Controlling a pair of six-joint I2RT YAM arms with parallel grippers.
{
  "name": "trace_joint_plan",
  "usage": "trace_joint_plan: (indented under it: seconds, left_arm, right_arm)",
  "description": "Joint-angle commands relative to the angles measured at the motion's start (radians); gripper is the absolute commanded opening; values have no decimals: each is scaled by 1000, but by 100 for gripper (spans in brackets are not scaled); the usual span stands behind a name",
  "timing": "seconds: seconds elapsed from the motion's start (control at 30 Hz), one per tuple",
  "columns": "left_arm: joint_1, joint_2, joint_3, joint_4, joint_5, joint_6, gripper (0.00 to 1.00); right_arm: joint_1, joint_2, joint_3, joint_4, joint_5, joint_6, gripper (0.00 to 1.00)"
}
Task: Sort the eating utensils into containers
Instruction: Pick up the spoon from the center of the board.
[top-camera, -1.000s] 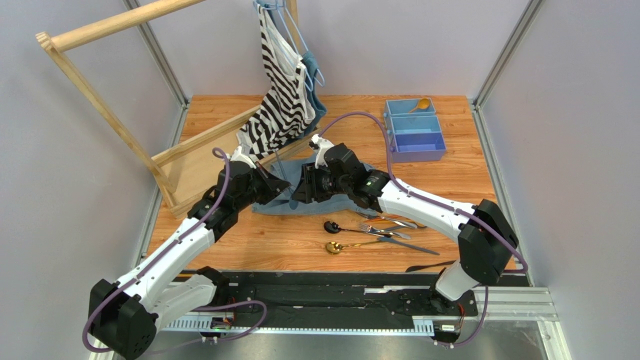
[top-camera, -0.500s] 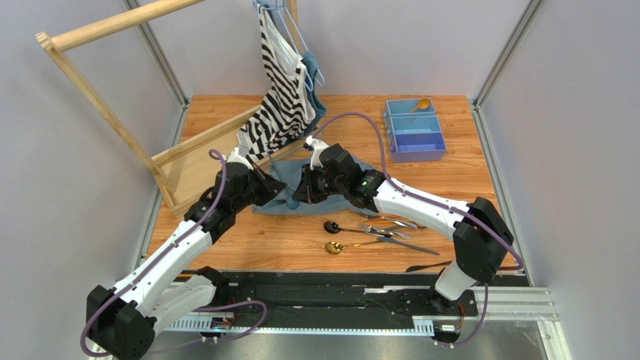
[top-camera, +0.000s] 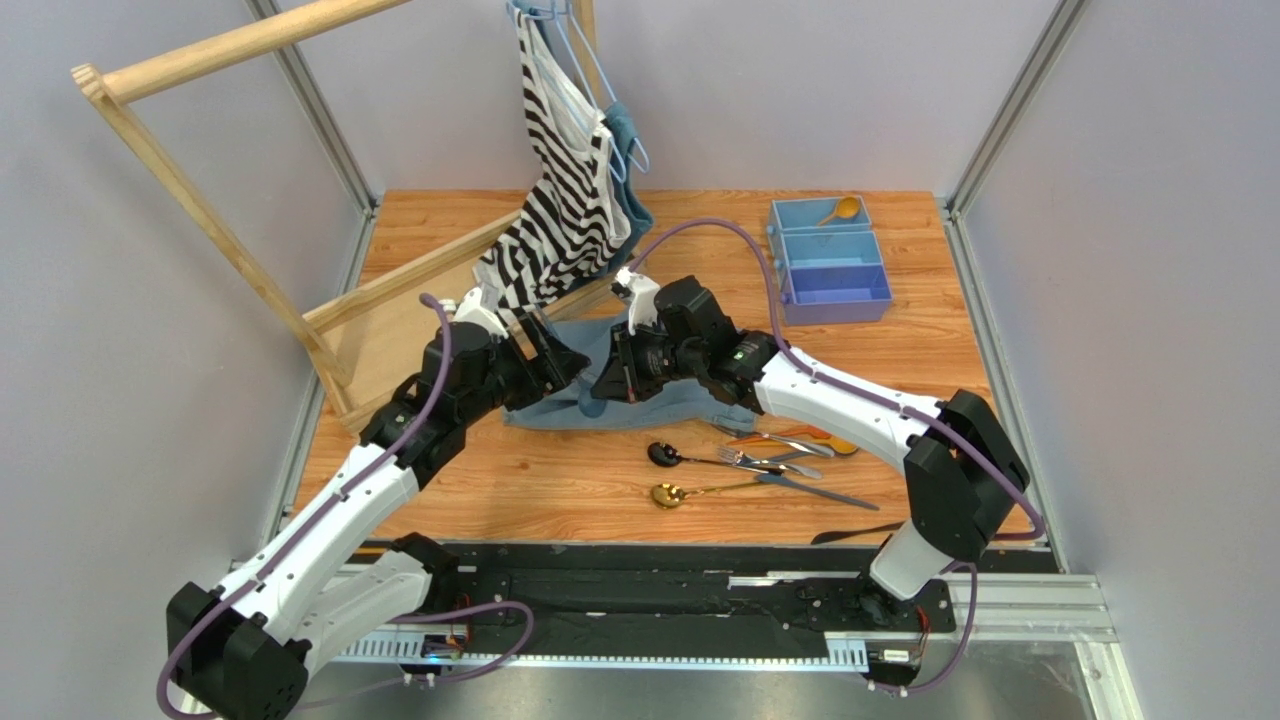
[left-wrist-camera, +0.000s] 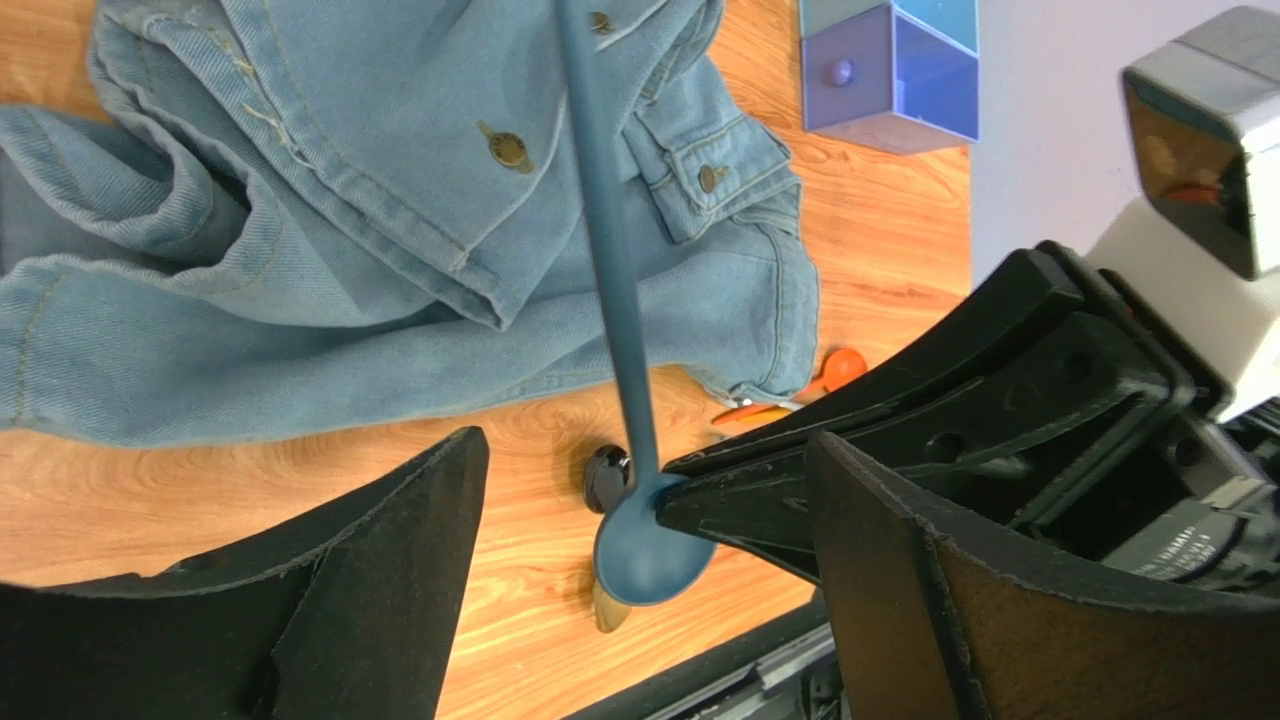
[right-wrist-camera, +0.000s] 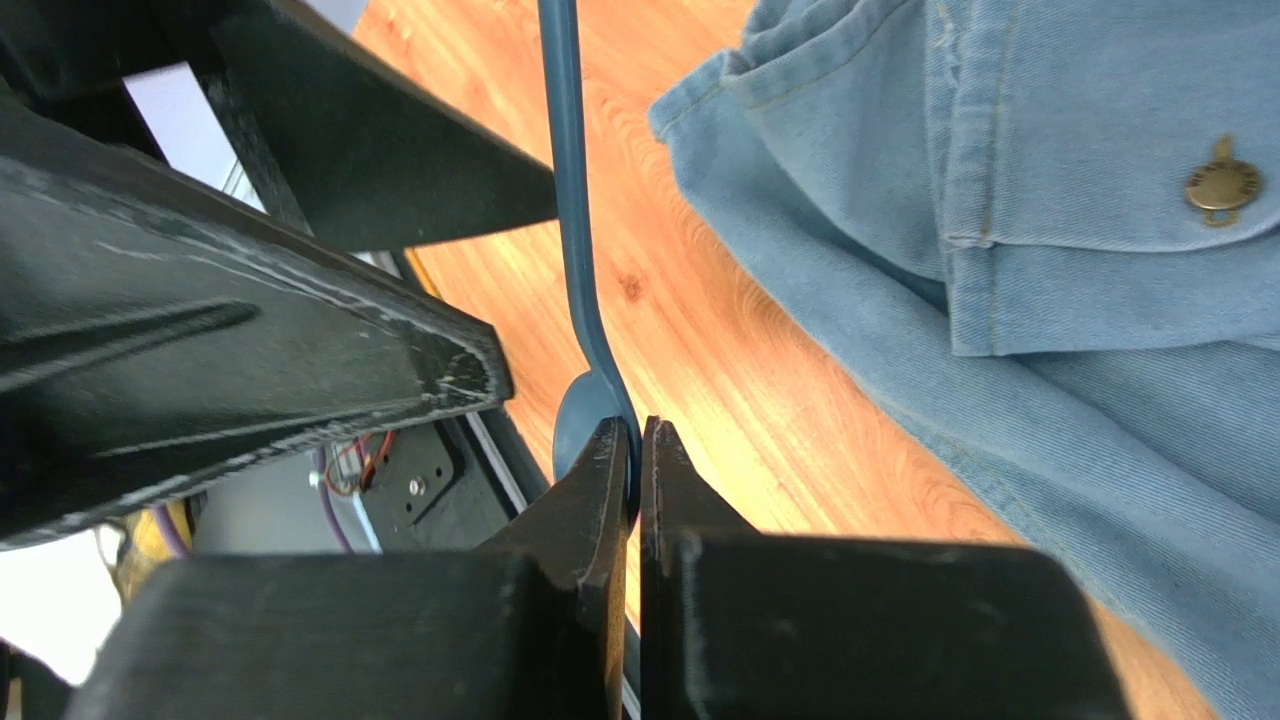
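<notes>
A dark blue spoon hangs in the air above a denim shirt. My right gripper is shut on the edge of the spoon's bowl. My left gripper stands open around the bowl, its fingers apart from it on both sides. Both grippers meet over the shirt at mid-table. Loose utensils lie in front: a black spoon, a gold spoon, silver forks and a dark knife. The light blue container tray stands at the back right with one spoon in its far compartment.
A wooden rack leans across the back left. A striped garment hangs on hangers at the back centre. Grey walls close the table on the left, right and rear.
My right gripper shut on the blue spoon's bowl, then my left gripper opened and let the spoon go. Both wrists stayed nearly in place.
</notes>
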Motion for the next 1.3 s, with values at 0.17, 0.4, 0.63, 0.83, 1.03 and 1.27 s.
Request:
trace_joint_plan:
  seconds: [0.17, 0.4, 0.63, 0.83, 1.03, 1.27]
  left_arm:
    - [7, -81, 15, -20, -57, 85, 79]
    - [11, -72, 15, -33, -60, 77, 38]
    - [11, -66, 15, -46, -60, 69, 0]
    - [15, -63, -5, -34, -88, 24, 0]
    - [22, -64, -95, 96, -103, -183, 0]
    - [22, -103, -223, 316, -181, -530, 0]
  right_arm:
    - [2, 12, 41, -57, -260, -172, 0]
    - [2, 5, 42, -78, -280, -188, 0]
    - [-3, -11, 24, -63, -221, -172, 0]
    - [-85, -93, -93, 125, -203, 0, 36]
    - [-162, -291, -302, 377, -75, 185, 76]
    - [-164, -413, -404, 440, 17, 272, 91]
